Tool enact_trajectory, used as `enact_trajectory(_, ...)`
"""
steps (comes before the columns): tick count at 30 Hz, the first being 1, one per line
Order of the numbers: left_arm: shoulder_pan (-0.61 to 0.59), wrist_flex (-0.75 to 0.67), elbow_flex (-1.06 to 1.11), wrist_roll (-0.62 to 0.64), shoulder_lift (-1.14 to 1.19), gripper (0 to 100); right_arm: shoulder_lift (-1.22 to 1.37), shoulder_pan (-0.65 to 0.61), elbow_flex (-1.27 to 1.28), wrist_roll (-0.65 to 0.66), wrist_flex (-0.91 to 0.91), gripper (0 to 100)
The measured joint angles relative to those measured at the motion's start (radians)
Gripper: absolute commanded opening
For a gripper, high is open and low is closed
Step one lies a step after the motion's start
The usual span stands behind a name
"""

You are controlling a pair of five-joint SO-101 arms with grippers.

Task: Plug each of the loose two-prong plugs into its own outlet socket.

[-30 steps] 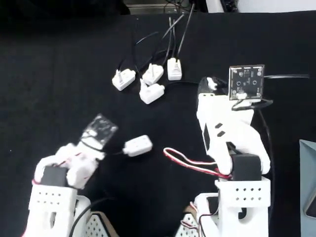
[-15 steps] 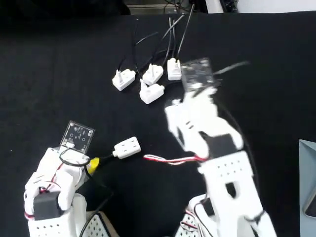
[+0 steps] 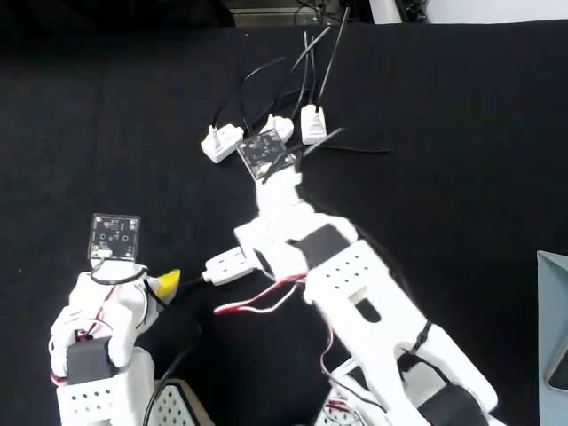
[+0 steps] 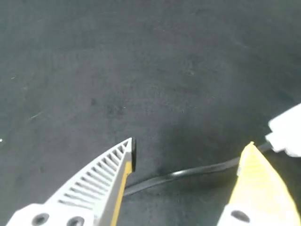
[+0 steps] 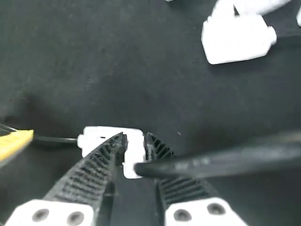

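A white outlet block [image 3: 227, 265] lies on the black table, and its black cable [image 4: 188, 171] runs toward the left arm. My left gripper [image 4: 190, 143] stands wide open astride that cable, with nothing gripped; its yellow finger [image 3: 169, 282] is just left of the block. My right gripper [image 5: 135, 137] hovers directly over the outlet block [image 5: 109, 140], its black fingers a narrow gap apart and holding nothing. Four loose white plugs [image 3: 220, 142] [image 3: 275, 130] [image 3: 312, 124] lie at the back, partly hidden by the right arm. One of them lies beyond the right gripper.
Black plug cables [image 3: 306, 62] trail off the table's far edge. A black wire [image 5: 221, 160] crosses in front of the right fingers. Red and white arm wires [image 3: 257, 297] droop near the outlet. A grey-blue object [image 3: 555, 328] sits at the right edge.
The right arm has swung from the right side across to the centre and now reaches over the outlet block. The left arm turned, and the outlet block slid slightly left.
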Motion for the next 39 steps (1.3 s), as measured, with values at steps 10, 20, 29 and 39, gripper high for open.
enact_trajectory(10,-0.011,0.000,0.011,0.000,0.002,35,0.049,-0.068,0.106,0.011,-0.172,1.3)
enact_trajectory(20,-0.011,0.000,0.011,0.000,0.002,35,0.140,-0.066,0.106,0.011,-0.207,1.3)
enact_trajectory(29,-0.011,0.000,0.011,0.000,0.000,35,0.140,-0.066,0.106,0.011,-0.212,1.3)
enact_trajectory(39,-0.011,0.000,0.011,0.000,0.000,35,0.141,-0.048,0.106,0.011,-0.233,1.3)
